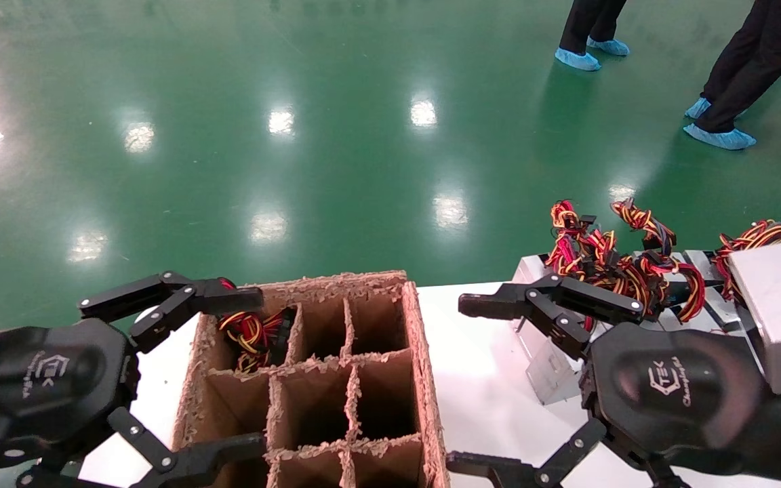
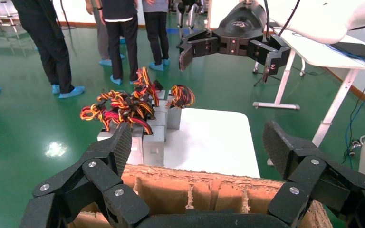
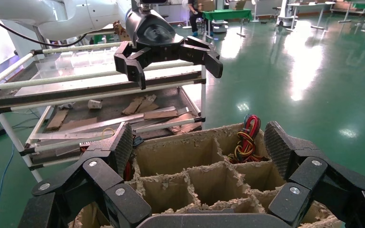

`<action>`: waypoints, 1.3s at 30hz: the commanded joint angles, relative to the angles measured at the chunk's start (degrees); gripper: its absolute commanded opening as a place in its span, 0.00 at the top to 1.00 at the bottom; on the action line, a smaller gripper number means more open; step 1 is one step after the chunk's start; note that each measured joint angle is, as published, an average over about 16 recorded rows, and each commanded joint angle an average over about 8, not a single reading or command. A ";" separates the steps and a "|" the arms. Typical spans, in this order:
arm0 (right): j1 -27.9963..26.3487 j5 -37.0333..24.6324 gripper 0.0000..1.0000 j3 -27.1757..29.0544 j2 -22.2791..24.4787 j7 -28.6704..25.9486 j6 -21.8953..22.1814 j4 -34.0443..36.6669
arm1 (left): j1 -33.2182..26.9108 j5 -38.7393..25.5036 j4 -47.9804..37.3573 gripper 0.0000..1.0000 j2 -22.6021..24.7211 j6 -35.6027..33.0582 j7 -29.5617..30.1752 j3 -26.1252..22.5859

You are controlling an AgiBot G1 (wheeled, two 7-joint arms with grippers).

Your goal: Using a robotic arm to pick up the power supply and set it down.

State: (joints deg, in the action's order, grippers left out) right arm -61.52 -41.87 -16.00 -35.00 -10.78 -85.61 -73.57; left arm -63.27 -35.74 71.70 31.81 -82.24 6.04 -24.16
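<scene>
Both end effectors hang spread wide and empty: the left end effector (image 1: 224, 369) at the cardboard divider box (image 1: 424, 379), the right end effector (image 1: 478, 383) on its other side. The power supply (image 1: 780, 312) sits among others on the bench (image 1: 478, 339) beyond the box. I judge the pick not yet begun; next, one arm must reach a metal case clear of wires.

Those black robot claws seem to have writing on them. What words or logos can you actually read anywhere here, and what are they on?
"TEK", white, with a hexagon logo: on the left gripper body.
"TEK", same logo: on the right gripper body.
A smaller slanted script line beside each logo: too blurred to read.
No readable text on the cardboard divider box or the power supplies.
</scene>
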 commanded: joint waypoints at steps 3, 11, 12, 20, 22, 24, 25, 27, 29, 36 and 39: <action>0.00 0.00 0.00 0.00 0.00 0.00 0.00 0.00 | 0.00 0.00 0.00 0.00 0.00 0.00 0.00 0.00; 0.00 0.00 0.00 0.00 0.00 0.00 0.00 0.00 | 0.00 0.00 0.00 0.00 0.00 0.00 0.00 0.00; 0.00 0.00 0.00 0.00 0.00 0.00 0.00 0.00 | 0.00 0.00 0.00 0.00 0.00 0.00 0.00 0.00; 0.00 0.00 0.00 0.00 0.00 0.00 0.00 0.00 | 0.00 0.00 0.00 0.00 0.00 0.00 0.00 0.00; 0.00 0.00 0.00 0.00 0.00 0.00 0.00 0.00 | 0.00 0.00 0.00 0.00 0.00 0.00 0.00 0.00; 0.00 0.00 0.00 0.00 0.00 0.00 0.00 0.00 | 0.00 0.00 0.00 0.00 0.00 0.00 0.00 0.00; 0.00 0.00 0.00 0.00 0.00 0.00 0.00 0.00 | 0.00 0.00 0.00 0.00 0.00 0.00 0.00 0.00; 0.00 0.00 0.00 0.00 0.00 0.00 0.00 0.00 | 0.00 0.00 0.00 0.12 0.00 0.00 0.00 0.00; 0.00 0.00 0.00 0.00 0.00 0.00 0.00 0.00 | 0.00 0.00 0.00 0.38 0.00 0.00 0.00 0.00; 0.00 0.00 0.00 0.00 0.00 0.00 0.00 0.00 | 0.00 0.00 0.00 1.00 0.00 0.00 0.00 0.00; 0.00 0.00 0.00 0.00 0.00 0.00 0.00 0.00 | 0.00 0.00 0.00 1.00 0.00 0.00 0.00 0.00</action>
State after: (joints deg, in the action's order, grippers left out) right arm -61.52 -41.87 -16.00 -35.00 -10.78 -85.62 -73.57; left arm -63.27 -35.74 71.70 31.82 -82.24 6.04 -24.16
